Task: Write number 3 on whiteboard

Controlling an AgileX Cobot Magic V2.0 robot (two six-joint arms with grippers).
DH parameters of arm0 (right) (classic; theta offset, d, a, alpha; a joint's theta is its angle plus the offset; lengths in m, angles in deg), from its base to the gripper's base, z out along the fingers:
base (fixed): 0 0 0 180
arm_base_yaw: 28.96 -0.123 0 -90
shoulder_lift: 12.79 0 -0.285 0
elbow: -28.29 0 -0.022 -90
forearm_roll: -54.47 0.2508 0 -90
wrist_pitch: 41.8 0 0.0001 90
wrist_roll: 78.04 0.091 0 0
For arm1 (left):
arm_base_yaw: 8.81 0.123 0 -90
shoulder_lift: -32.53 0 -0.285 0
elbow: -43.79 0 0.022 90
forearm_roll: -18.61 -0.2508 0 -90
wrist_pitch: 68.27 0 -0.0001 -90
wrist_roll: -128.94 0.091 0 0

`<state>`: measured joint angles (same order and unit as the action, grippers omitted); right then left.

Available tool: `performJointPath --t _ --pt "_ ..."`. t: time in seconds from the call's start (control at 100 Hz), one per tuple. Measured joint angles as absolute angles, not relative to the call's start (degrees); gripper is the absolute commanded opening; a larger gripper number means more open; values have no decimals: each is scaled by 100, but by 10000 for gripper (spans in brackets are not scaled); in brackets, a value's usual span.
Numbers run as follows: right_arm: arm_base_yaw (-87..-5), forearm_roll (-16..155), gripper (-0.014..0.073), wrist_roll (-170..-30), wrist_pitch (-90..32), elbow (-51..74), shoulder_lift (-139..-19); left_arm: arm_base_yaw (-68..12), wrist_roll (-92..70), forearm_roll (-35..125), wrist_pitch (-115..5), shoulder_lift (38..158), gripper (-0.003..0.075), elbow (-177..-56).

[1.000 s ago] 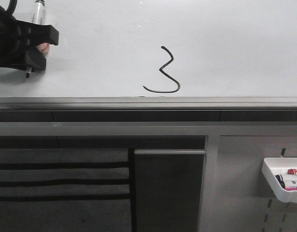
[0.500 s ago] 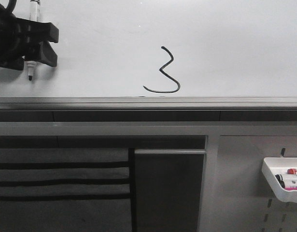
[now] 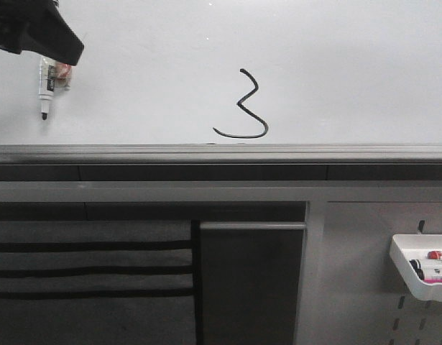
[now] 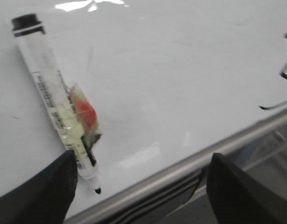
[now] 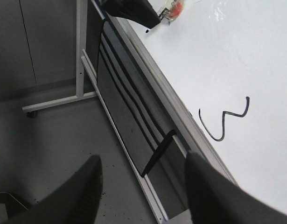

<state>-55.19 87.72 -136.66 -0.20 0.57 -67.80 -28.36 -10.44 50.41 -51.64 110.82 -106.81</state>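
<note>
The number 3 [image 3: 242, 105] sits complete on the whiteboard [image 3: 350, 65], the left gripper [image 4: 138, 186] at ten o'clock gapes wide, marker [image 3: 44, 90] stuck to the board, right gripper [image 5: 141, 186] open, empty.

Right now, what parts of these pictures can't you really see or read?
- The left claw: front view cuts it off at the corner.
- The marker label print: blurred in the left wrist view, too small in front.
- The number 3: left wrist view's edge crops it.
- Pens in the white tray: front view's edge cuts them off.
- The right claw: only dark fingers show.
</note>
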Motion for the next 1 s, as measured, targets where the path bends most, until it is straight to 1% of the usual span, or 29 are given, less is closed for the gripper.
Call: performJointPath --t 0.12,0.23,0.39,0.48,0.59,0.68,0.83,0.92,1.0 --pt "-5519 8772 351 -13566 26 57 -6780 -2836 -1034 4417 -4092 10358 522 -10681" --pt "-5519 8430 351 -12864 65 57 -6780 -2836 -1175 3906 -3092 9639 482 -10681" --pt "-5467 7168 349 -10954 347 57 -6780 -2836 -1883 3230 -2153 8658 368 -10681" --pt "-5286 6690 349 -9888 561 57 -6780 -2836 -2543 2796 -1943 8196 300 -10681" --pt "-5008 6515 337 -9068 691 57 -6740 -2836 -3244 2392 -1889 7656 204 -10532" --pt "-4868 6480 274 -8683 600 57 -6611 -2836 -3560 2249 -1969 7340 127 -10237" --pt "-4854 6480 108 -8522 210 44 -6363 -2836 -3715 2216 -2454 7001 -19 -9574" --pt "-4854 6480 15 -8510 -39 -67 -6175 -2836 -3888 2264 -2998 6886 -18 -9175" --pt "-4854 6480 -48 -8521 -291 -260 -5987 -2836 -4002 2360 -3622 6799 -18 -8870"
